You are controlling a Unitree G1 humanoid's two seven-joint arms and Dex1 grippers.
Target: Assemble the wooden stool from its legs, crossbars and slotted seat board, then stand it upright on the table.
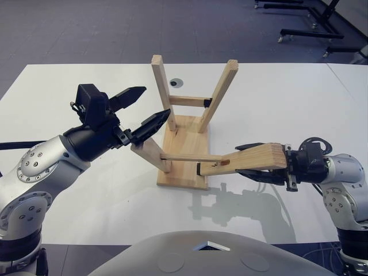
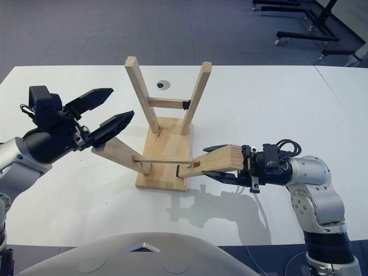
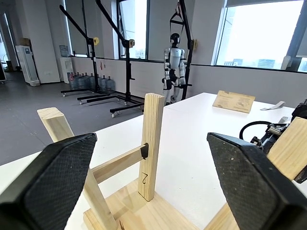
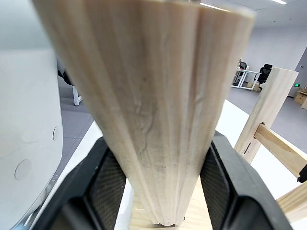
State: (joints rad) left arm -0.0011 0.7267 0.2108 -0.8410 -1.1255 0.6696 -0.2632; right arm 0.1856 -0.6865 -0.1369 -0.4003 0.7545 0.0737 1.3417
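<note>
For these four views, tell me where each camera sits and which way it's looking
Left eye: on the head, looking forward and down on the table; shows left tool open, right tool shut on a stool leg.
Right eye: beside it, same scene.
Left wrist: on the left arm, looking between its own fingers at the far legs.
Right wrist: on the right arm, looking along that stool leg.
Both wrist views show that stool leg.

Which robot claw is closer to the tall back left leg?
Left. The left gripper is open right beside the near left leg; the right gripper is farther, clamped on the near right leg.
</note>
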